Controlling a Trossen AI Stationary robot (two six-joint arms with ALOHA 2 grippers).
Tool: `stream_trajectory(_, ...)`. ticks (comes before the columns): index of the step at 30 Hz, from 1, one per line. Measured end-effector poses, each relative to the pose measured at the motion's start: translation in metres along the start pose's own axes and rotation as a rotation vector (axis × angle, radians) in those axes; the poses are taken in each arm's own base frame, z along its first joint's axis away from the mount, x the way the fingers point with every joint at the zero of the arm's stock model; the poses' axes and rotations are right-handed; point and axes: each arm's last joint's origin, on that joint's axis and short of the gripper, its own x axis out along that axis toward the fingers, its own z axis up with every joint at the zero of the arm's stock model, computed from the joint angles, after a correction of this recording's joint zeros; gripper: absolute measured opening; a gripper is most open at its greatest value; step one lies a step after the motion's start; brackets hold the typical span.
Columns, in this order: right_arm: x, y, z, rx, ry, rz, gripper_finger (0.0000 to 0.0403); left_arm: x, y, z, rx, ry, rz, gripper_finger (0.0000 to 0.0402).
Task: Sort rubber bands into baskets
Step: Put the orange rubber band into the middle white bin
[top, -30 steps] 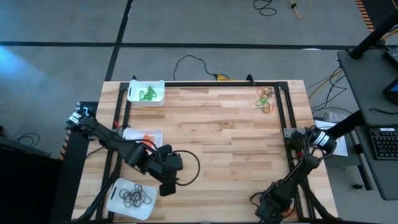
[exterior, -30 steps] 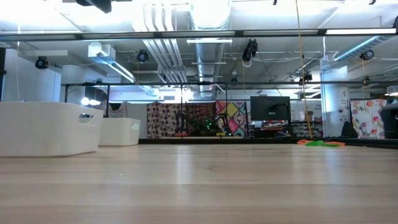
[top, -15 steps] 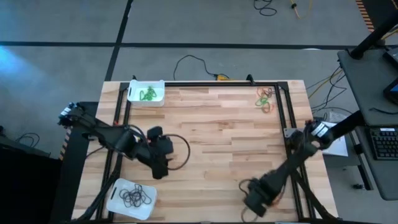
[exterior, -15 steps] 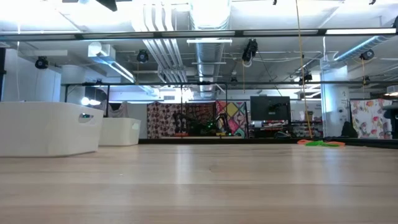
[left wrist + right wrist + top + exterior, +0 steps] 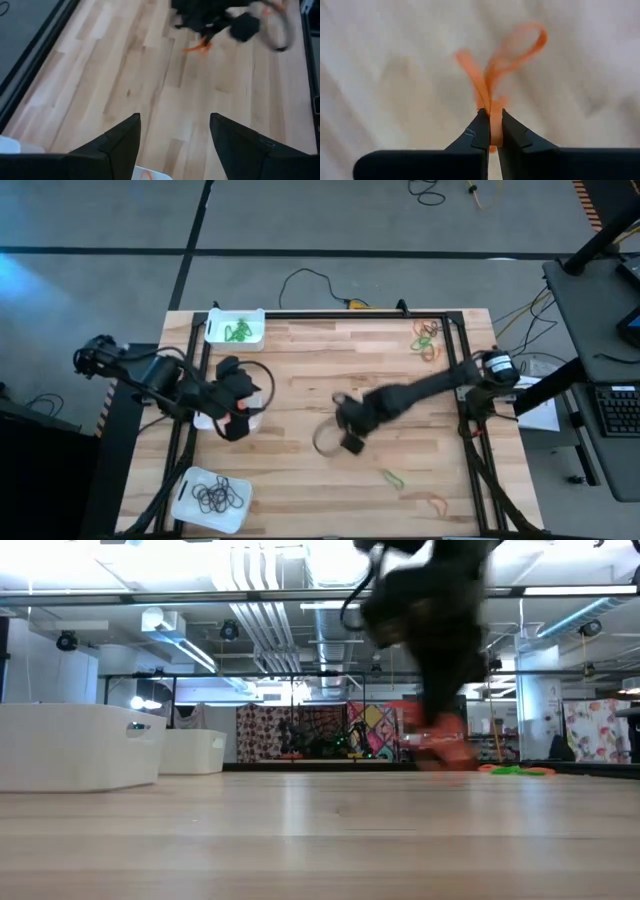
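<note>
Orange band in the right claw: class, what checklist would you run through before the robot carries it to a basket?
1. Right claw shut on orange band: ok.
2. Band lifted off the table: cannot tell, the low view is blurred.
3. Middle basket free to drop into: not ok, the open left claw hangs over it.
4. Table between right claw and basket bare of loose bands: ok.

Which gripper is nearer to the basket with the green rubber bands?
Left. The left gripper hangs over the middle basket, not far from the green-band basket. The right gripper, pinching an orange rubber band, is at mid-table.
</note>
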Motion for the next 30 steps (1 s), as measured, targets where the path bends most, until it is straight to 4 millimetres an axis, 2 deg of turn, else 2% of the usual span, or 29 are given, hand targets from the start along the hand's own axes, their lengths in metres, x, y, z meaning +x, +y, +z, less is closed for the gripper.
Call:
stream_trajectory(6,-0.003,-0.032,0.047,-0.034,-0.156,0.065,0.0013,-0.003,0.012,-0.016,-0.025,-0.035,0.032,0.0221)
stream_trajectory(9,-0.005,-0.049,0.064,-0.004,-0.227,0.061,0.0020,0.006,0.011,-0.018,-0.059,-0.060,-0.003,0.0221)
stream_trajectory(12,-0.007,-0.064,0.076,0.025,-0.265,0.053,0.0044,0.021,0.008,-0.020,-0.059,-0.082,-0.062,0.0221)
stream_trajectory(16,-0.007,-0.071,0.079,0.022,-0.268,0.049,0.0089,0.046,0.014,-0.027,-0.038,-0.064,-0.078,0.0218)
stream_trajectory(23,-0.010,-0.070,0.078,0.044,-0.284,0.020,0.0159,0.082,0.043,-0.035,-0.054,-0.038,-0.068,0.0211)
stream_trajectory(27,-0.032,-0.063,0.080,0.071,-0.313,0.033,0.0186,0.097,0.052,-0.032,-0.054,-0.077,-0.142,0.0210)
stream_trajectory(30,-0.054,-0.054,0.077,0.058,-0.336,0.023,0.0197,0.116,0.053,-0.027,-0.050,-0.086,-0.191,0.0210)
